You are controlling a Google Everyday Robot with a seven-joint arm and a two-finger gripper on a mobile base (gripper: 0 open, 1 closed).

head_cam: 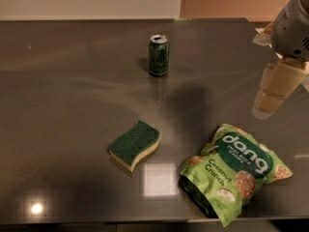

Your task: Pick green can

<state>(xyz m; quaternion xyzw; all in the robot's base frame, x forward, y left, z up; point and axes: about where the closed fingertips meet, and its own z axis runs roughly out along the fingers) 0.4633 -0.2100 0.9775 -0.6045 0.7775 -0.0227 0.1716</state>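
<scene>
We judge the pick barely begun. The green can point(158, 56) stands upright on the dark table point(67, 86), toward twelve o'clock in our view, untouched and with bare table all round it. The gripper point(275, 88) hangs at the three o'clock edge, well apart from the can and, from the can's place, off toward four o'clock. It seems to float above the surface, and it is spread wide. The sponge point(134, 145) lies at six o'clock from the can, and the chip bag point(235, 172) at five. Everything is left: reach across toward ten o'clock, close round the can, lift.
</scene>
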